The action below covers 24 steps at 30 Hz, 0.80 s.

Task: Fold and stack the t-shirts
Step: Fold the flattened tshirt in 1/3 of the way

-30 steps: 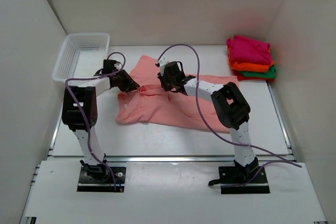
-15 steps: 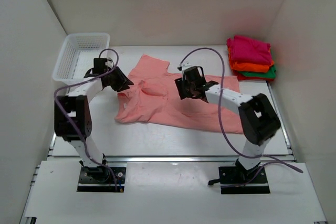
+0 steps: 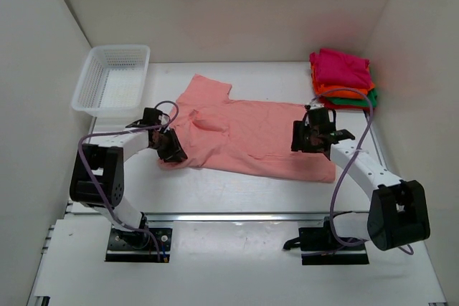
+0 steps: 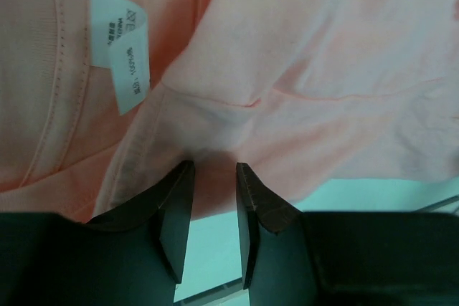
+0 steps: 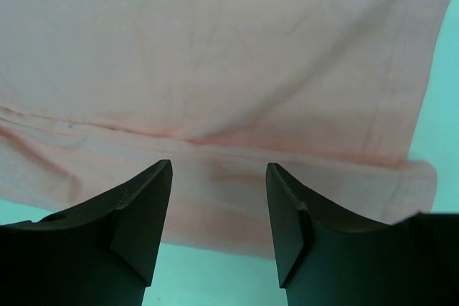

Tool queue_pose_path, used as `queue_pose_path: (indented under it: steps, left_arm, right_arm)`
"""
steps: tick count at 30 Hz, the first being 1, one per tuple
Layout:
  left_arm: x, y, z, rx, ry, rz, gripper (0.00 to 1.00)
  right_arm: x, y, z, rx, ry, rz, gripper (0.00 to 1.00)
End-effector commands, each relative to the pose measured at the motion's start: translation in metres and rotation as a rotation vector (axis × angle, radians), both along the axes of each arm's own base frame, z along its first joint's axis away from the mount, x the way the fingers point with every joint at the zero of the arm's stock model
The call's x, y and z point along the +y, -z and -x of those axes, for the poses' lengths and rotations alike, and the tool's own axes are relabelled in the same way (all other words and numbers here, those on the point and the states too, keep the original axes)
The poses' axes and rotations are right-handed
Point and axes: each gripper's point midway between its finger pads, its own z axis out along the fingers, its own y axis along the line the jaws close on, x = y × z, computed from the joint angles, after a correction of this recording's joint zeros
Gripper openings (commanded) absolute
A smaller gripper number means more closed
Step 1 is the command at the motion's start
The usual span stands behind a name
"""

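Salmon-pink t-shirt (image 3: 244,130): spread flat mid-table | left gripper (image 4: 214,170): jaws narrowly parted at shirt's left edge, seemingly not pinching | right gripper (image 5: 219,168): jaws wide apart over right hem | folded t-shirts (image 3: 343,77): stacked far right.

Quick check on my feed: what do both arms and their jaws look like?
Left arm and right arm: white links with black joint housings and black base plates, a loose purple cable looping along each. Jaws are dark, wedge-shaped plates; no markings visible.
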Motion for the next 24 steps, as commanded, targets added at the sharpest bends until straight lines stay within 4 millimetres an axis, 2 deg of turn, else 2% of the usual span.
queue_pose_path:
  steps: [1,5,10,16,24]
  left_arm:
    - [0.011,0.009,0.005,0.02,0.021,-0.093,0.41]
    - [0.035,0.025,0.027,0.126,0.019,-0.178,0.39]
    - [0.066,0.028,0.054,0.187,0.021,-0.269,0.38]
    - [0.075,0.038,0.08,0.231,0.026,-0.294,0.38]
    - [0.077,0.039,0.085,0.236,0.03,-0.279,0.38]
  right_arm:
    - [-0.011,0.015,0.023,0.1,0.064,-0.059,0.53]
    - [-0.022,0.034,0.039,0.171,0.109,-0.088,0.53]
    - [-0.045,0.042,0.046,0.186,0.188,-0.086,0.52]
    - [-0.067,0.063,0.052,0.264,0.227,-0.032,0.52]
    - [-0.094,0.079,0.054,0.337,0.281,0.052,0.52]
